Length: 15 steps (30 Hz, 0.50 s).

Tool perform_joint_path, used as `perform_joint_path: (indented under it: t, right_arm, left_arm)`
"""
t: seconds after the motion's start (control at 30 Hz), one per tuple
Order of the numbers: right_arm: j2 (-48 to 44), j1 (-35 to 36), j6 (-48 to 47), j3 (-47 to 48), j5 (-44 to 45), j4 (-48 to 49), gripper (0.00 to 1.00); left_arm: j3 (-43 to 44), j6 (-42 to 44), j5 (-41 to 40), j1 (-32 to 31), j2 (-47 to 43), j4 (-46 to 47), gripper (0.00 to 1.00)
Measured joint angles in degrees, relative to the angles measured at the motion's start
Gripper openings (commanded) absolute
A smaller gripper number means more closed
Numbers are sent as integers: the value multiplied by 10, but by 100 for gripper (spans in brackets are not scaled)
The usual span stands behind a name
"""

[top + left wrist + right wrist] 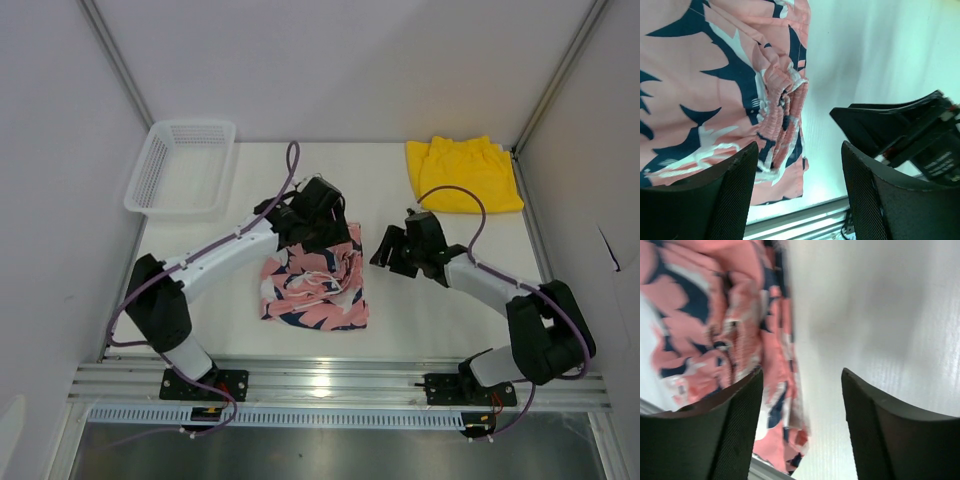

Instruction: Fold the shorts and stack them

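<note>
Lying bunched near the front middle of the table (430, 310), the pink shorts (315, 290) are showing their gathered waistband. The left gripper (800, 147) is hovering over their far edge, its fingers spread apart and gripping nothing. The right gripper (801, 375) is hanging just beside their right edge over bare table, likewise parted and empty. Farther back, the yellow shorts (462, 172) are lying at the far right corner, well apart from the pink pair, and the basket (180, 165) is sitting far left.
</note>
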Motion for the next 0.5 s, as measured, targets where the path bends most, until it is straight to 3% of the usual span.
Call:
perform_joint_path:
  t: [0.1, 0.3, 0.5]
  right_arm:
    - [-43, -5, 0, -1, -29, 6, 80]
    - [-63, -6, 10, 8, -89, 22, 81]
    - [9, 0, 35, 55, -121, 31, 82]
  left_arm:
    - [-21, 24, 1, 2, -40, 0, 70]
    - [-111, 76, -2, 1, -117, 9, 70]
    - [-194, 108, -10, -12, -125, 31, 69]
